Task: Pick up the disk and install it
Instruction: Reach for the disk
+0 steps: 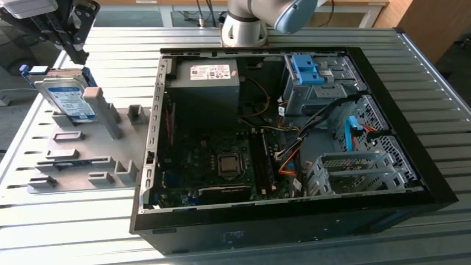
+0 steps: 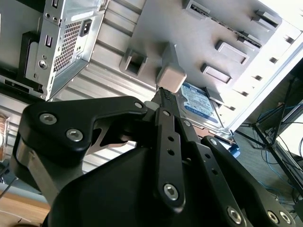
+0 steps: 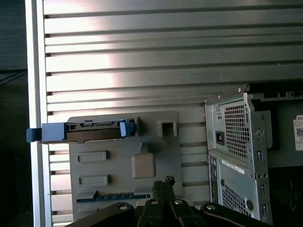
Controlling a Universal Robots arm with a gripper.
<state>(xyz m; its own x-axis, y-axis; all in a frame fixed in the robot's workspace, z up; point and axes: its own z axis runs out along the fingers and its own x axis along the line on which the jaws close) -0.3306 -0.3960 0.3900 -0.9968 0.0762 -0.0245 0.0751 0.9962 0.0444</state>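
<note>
The hand (image 1: 76, 54), closed and empty, is seen at 12 o'clock of the disk (image 1: 68, 98) propped in a rack (image 1: 83, 161).

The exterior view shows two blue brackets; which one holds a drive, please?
The one around the disk on the fixture; the case bracket is bare.

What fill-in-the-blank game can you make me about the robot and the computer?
1. The disk has side rails coloured ___.
2. The disk stands in the grey holder, at the exterior view's ___ of the computer case.
3. The gripper hovers ___ the disk without touching it.
Missing words: blue; left; above.
</note>
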